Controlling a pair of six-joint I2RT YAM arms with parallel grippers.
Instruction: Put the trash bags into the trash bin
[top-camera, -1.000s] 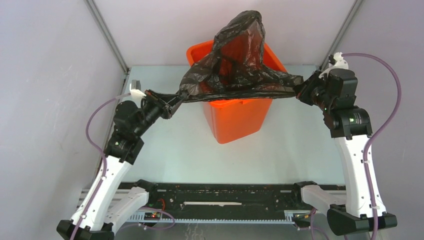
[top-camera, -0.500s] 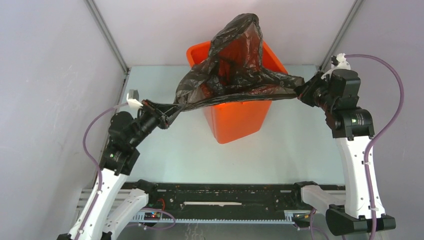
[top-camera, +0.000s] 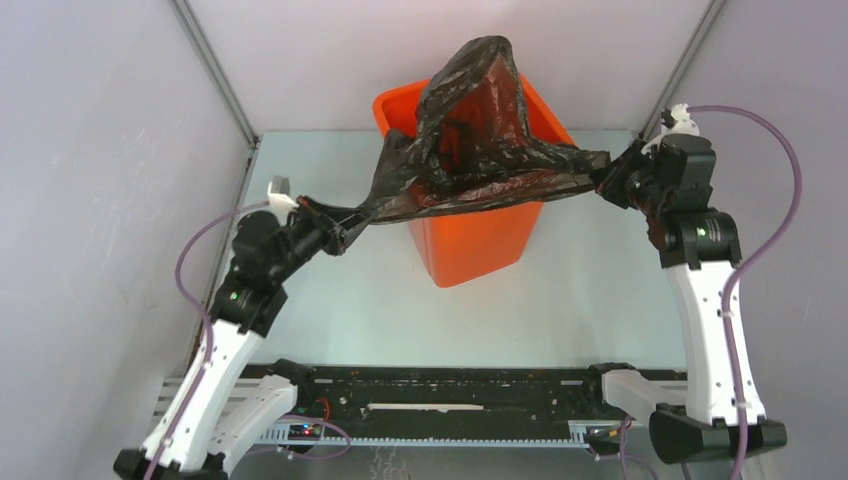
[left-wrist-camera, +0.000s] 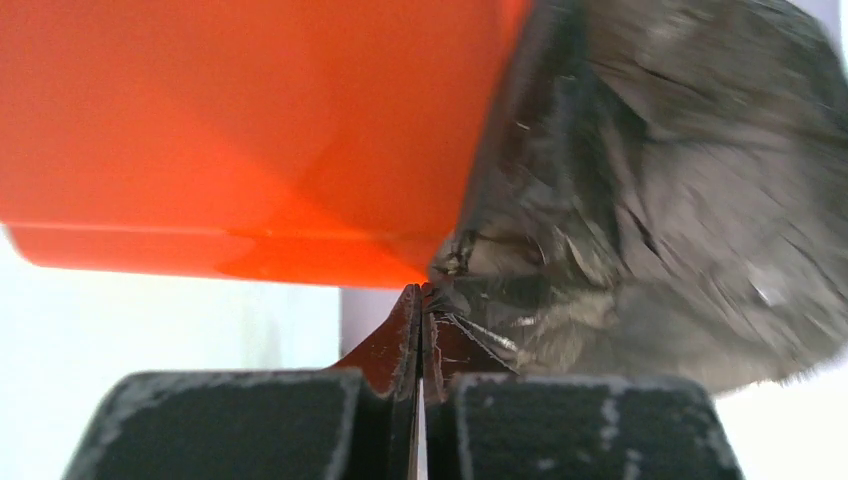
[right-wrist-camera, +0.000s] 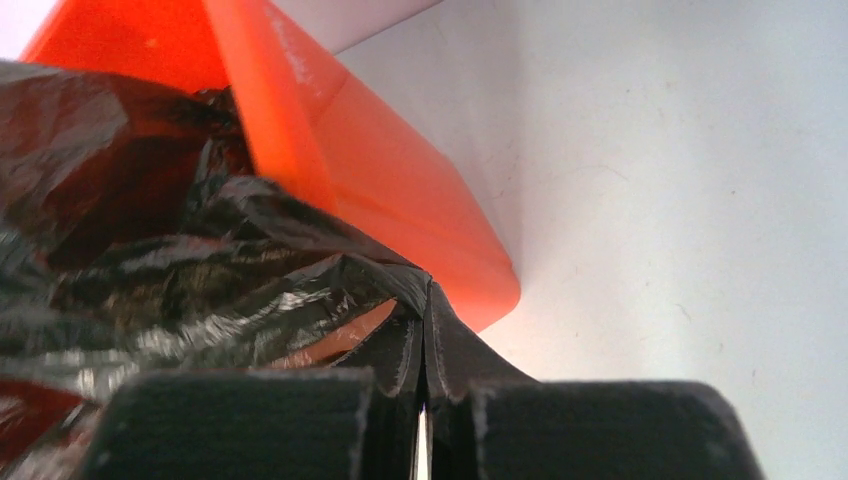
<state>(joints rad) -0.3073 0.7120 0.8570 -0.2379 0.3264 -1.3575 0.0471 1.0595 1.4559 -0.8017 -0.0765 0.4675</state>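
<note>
The black trash bag (top-camera: 470, 120) is stretched over the mouth of the orange trash bin (top-camera: 475, 240) and peaks high above its far rim. My left gripper (top-camera: 345, 222) is shut on the bag's left corner, left of and below the bin's rim. My right gripper (top-camera: 603, 180) is shut on the bag's right corner, right of the rim. In the left wrist view the jaws (left-wrist-camera: 421, 300) pinch the bag (left-wrist-camera: 660, 200) beside the bin (left-wrist-camera: 250, 130). In the right wrist view the jaws (right-wrist-camera: 425, 300) pinch the bag (right-wrist-camera: 200, 270) next to the bin's corner (right-wrist-camera: 400, 200).
The bin stands at the back middle of the pale table (top-camera: 330, 310). Grey walls with metal corner posts (top-camera: 215, 70) close in the left, right and back. A black rail (top-camera: 450, 395) runs along the near edge between the arm bases.
My left gripper moved down and toward the near left, then slightly back toward the bin, pulling the bag's left corner lower. The bag's peak shifted a little. The right gripper barely moved.
</note>
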